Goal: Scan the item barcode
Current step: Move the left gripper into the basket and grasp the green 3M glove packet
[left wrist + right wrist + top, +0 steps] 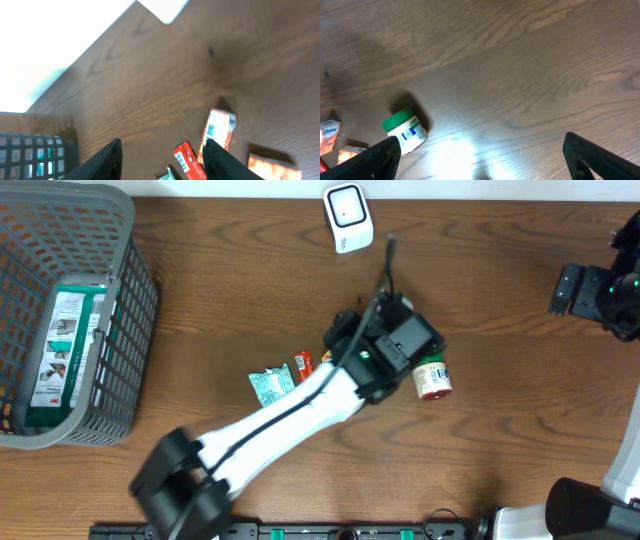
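- Basket, far left of scanner, holds one box; likely the bin for scanned goods.
- Packets lie below-left of scanner, unscanned by my guess.
- Left gripper, below scanner, jaws apart and empty; moving over the pile, probably to the basket.
- Jar, below-right of scanner, lies on its side just beside that gripper; likeliest item.
- Right gripper, far right of scanner, wide, empty, parked clear.

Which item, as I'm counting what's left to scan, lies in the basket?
The white-and-green box lies inside the grey basket; the green-lidded jar, the teal packet and the red packet all lie on the wooden table.
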Robot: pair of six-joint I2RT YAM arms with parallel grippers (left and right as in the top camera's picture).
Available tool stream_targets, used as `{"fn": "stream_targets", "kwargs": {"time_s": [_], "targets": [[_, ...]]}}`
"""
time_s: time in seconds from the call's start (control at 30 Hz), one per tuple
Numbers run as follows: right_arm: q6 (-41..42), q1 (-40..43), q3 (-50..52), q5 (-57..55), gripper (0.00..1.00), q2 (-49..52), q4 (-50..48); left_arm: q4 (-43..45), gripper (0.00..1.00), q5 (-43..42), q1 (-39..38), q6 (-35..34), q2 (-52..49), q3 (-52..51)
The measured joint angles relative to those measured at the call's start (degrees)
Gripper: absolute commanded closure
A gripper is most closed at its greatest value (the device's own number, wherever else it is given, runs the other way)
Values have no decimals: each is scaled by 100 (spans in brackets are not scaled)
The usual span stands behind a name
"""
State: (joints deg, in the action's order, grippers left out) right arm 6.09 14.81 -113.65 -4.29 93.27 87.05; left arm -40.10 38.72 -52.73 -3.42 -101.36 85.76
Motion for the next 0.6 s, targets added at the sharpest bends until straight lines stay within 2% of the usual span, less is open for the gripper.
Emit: {"fn": "stream_targets", "kwargs": {"time_s": [0.03,0.1,0.37,0.6], "targets": [[0,0,0,0,1,2,0,-28,74,-85,55,-44,127,22],[0,0,0,0,1,0,0,-157,75,-387,234,-96,293,57],[0,0,0,0,1,0,0,-1285,48,-1853,1668,-627,476,302],[0,0,0,0,1,0,0,-1248,41,-2243,3517,-861,1604,1325]]}}
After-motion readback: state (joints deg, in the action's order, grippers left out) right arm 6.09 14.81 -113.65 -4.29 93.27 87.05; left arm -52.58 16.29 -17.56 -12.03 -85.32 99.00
